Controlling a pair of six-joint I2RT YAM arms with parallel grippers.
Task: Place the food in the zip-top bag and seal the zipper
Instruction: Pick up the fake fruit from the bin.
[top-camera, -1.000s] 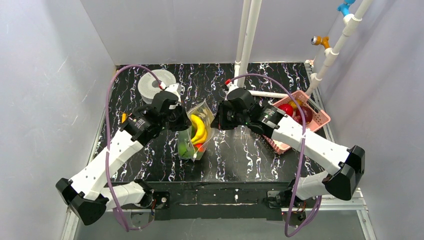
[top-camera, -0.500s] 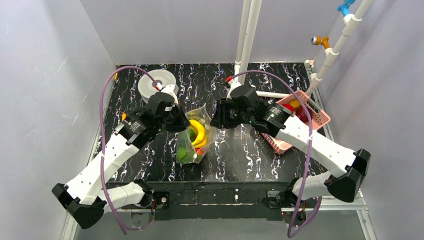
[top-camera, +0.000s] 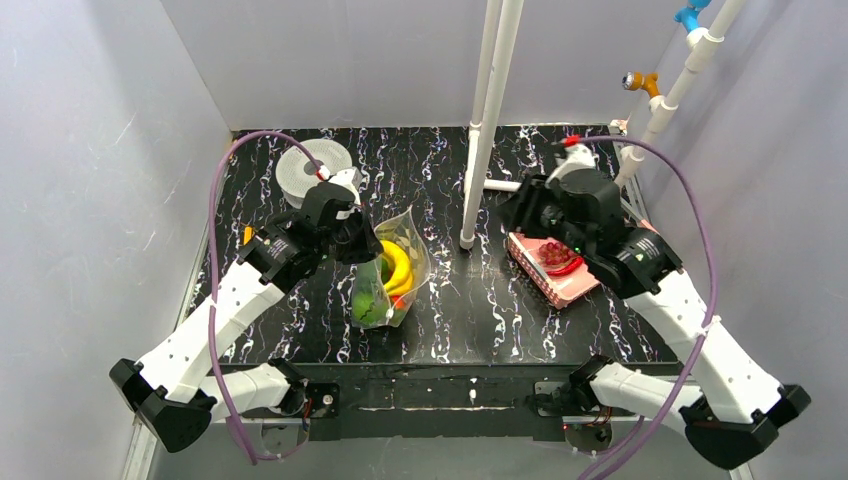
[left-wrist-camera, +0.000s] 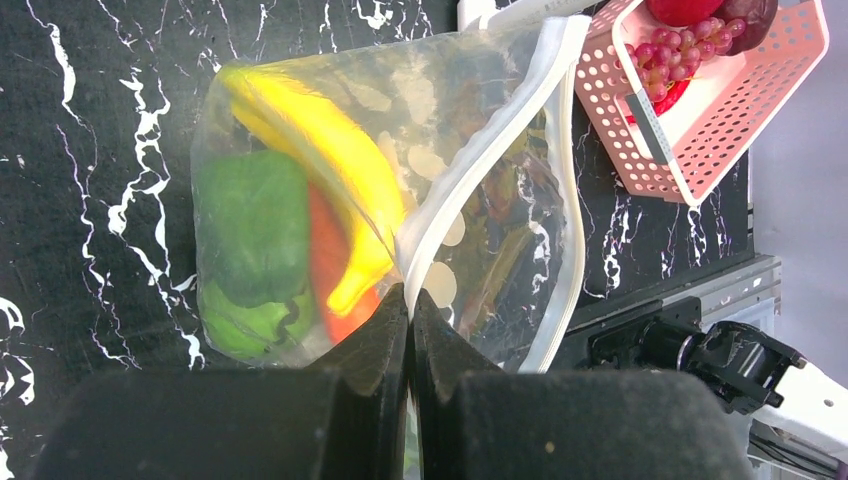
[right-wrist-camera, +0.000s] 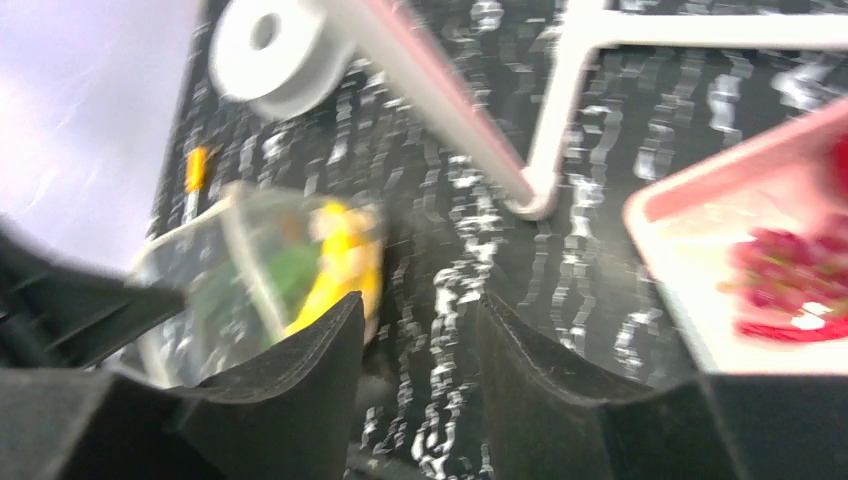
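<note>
The clear zip-top bag (top-camera: 392, 272) hangs at the table's middle, mouth open. Inside it lie food pieces: a yellow banana (left-wrist-camera: 320, 150), a green pepper (left-wrist-camera: 250, 220) and a red piece (left-wrist-camera: 325, 262). My left gripper (left-wrist-camera: 410, 295) is shut on the near zipper (left-wrist-camera: 485, 165) strip at the bag's mouth, seen in the top view at the bag's left edge (top-camera: 362, 245). My right gripper (top-camera: 518, 212) hovers open and empty by the left end of the pink basket (top-camera: 575, 290). Its view is blurred, with the bag (right-wrist-camera: 250, 270) far left of the fingertips (right-wrist-camera: 420, 310).
The basket (left-wrist-camera: 720, 130) holds red grapes (top-camera: 553, 252) and another red piece. A white pipe post (top-camera: 480, 130) stands between bag and basket. A grey-white spool (top-camera: 312, 170) sits at the back left. A small orange item (top-camera: 247, 235) lies by the left arm.
My right gripper has let go of the bag's right edge, opened, and swung right to the basket. The left gripper still holds the bag in place.
</note>
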